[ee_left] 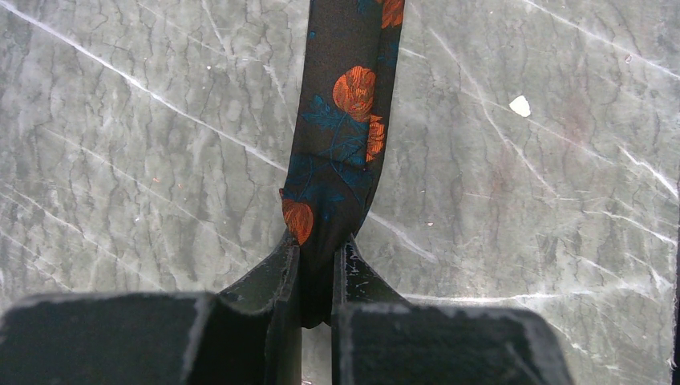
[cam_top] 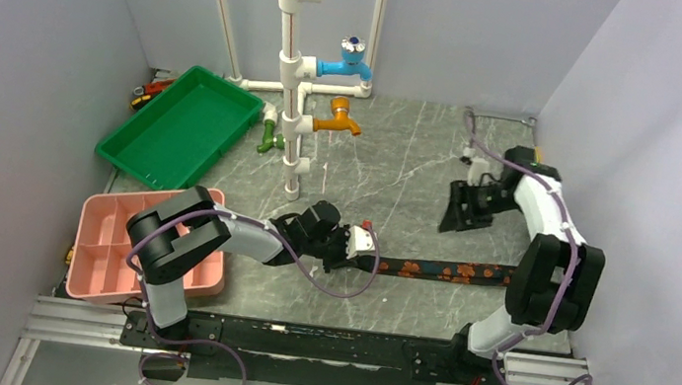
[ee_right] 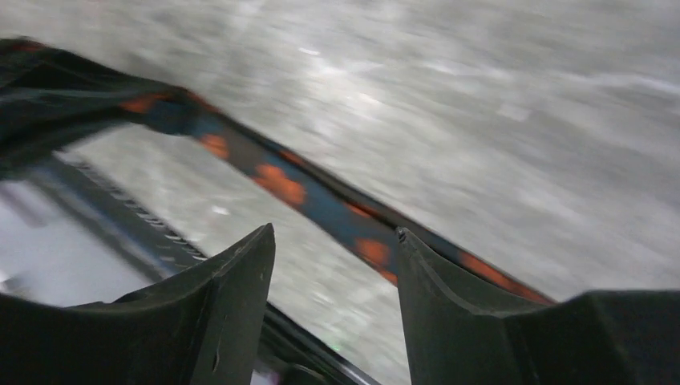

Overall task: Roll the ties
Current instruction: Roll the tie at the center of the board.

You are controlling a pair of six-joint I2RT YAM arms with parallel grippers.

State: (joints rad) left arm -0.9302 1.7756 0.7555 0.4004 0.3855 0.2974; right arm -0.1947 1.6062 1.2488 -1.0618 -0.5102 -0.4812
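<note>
One black tie with orange-red flowers lies stretched left to right across the grey stone tabletop. My left gripper is shut on the tie's left end. In the left wrist view the tie runs up and away from between the closed fingers. My right gripper hangs open and empty above the table, behind the tie's right part. In the blurred right wrist view the tie crosses diagonally beyond the spread fingertips.
A green tray stands at the back left. A pink compartment tray sits at the front left beside the left arm. White pipes with a blue tap and an orange tap rise at the back middle.
</note>
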